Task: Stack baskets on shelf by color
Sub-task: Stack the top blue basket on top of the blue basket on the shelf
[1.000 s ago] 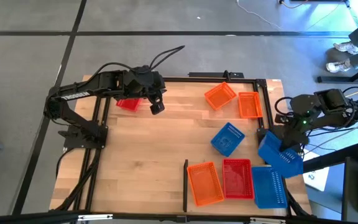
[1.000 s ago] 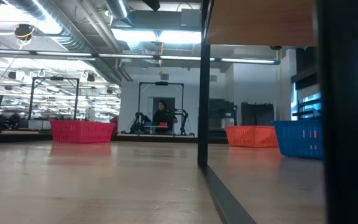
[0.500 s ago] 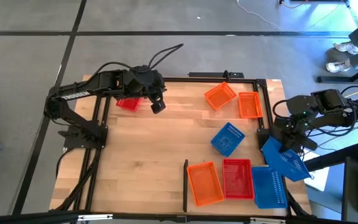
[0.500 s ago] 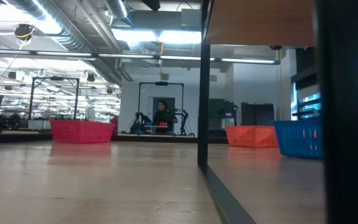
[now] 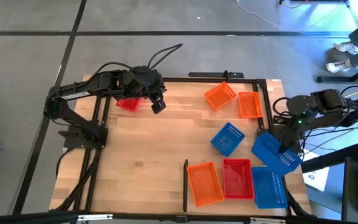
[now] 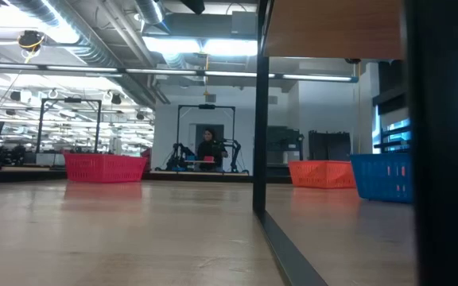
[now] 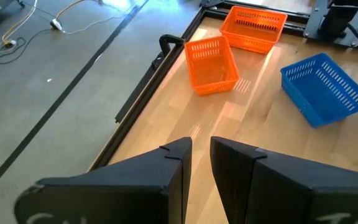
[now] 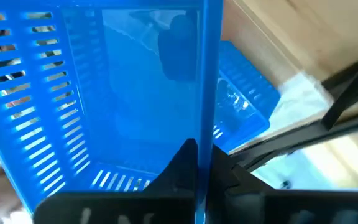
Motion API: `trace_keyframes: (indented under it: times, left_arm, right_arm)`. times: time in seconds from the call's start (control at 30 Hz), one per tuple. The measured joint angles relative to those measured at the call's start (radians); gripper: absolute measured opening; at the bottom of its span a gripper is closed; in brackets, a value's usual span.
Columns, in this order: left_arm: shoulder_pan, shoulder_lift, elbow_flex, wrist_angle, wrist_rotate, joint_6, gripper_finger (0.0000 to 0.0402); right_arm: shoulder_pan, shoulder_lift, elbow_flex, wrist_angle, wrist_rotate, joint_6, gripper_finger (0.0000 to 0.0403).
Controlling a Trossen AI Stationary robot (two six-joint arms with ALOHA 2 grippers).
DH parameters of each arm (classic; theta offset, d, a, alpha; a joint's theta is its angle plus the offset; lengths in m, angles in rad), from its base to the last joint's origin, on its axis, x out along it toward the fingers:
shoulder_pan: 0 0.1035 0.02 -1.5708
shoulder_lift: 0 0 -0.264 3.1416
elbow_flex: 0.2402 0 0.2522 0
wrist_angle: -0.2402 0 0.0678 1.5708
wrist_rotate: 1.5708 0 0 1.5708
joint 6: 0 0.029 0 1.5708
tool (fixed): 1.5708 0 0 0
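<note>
Your right gripper [image 5: 283, 147] pinches a blue basket [image 5: 271, 151] by its wall, tilted above the shelf [image 5: 160, 143] edge at 3 o'clock, just over another blue basket [image 5: 270, 187]. Your left gripper [image 5: 157, 106] waits at 11 o'clock, fingers slightly parted, near a red basket [image 5: 127, 103].

On the light wood shelf [image 5: 154, 155] lie mesh-walled baskets: a row at the near edge of an orange basket [image 5: 204, 183], a red basket [image 5: 237, 178] and a blue basket [image 5: 269, 187], beside the black divider strip [image 5: 186, 185]; a second blue basket [image 5: 227, 138] sits askew mid-board; two orange baskets [image 5: 220, 96] [image 5: 249, 104] lie at the far right corner. Another red basket [image 5: 128, 103] lies at the far left, partly hidden; a tilted blue basket [image 5: 275, 151] hangs over the right edge, its wall seemingly pinched between dark fingers [image 8: 178, 168].
</note>
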State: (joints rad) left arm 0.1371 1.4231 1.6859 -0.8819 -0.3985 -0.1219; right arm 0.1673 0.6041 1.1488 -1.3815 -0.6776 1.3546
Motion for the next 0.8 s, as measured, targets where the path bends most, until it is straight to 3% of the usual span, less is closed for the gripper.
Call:
trace_keyframes:
  times: [0.33, 0.6, 0.8]
  left_arm:
    - [0.0, 0.0, 0.0, -0.001, 0.0, 0.072, 0.0051]
    - [0.0, 0.0, 0.0, -0.002, 0.0, 0.107, 0.0051]
    - [0.0, 0.0, 0.0, -0.022, 0.0, 0.162, 0.0051]
  right_arm:
    - [0.002, 0.003, 0.0, 0.027, -0.049, 0.137, 0.0]
    - [0.013, 0.071, 0.001, 0.47, 0.084, 0.159, 0.0]
    - [0.125, 0.213, 0.001, 0.573, 0.109, 0.158, 0.0]
